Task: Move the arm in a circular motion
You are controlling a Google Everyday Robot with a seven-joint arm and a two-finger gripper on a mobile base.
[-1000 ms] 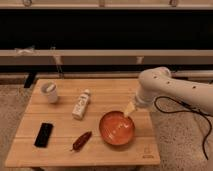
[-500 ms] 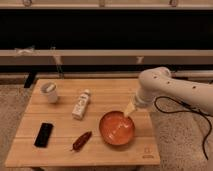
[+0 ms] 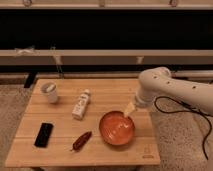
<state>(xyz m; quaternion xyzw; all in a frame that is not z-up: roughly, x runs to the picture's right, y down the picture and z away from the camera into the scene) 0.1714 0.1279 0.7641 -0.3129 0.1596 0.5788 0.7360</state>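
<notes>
The gripper, a cream-yellow tip, hangs right of centre, just above the far right rim of the orange bowl. It holds nothing and is open, and I cannot tell whether it touches the rim. One white arm reaches in from the right edge. The wooden table bears one bowl, one white cup, one white bottle, one black phone and one red-brown pepper. Compared with the earlier frames, the arm has barely shifted and the items lie unchanged.
</notes>
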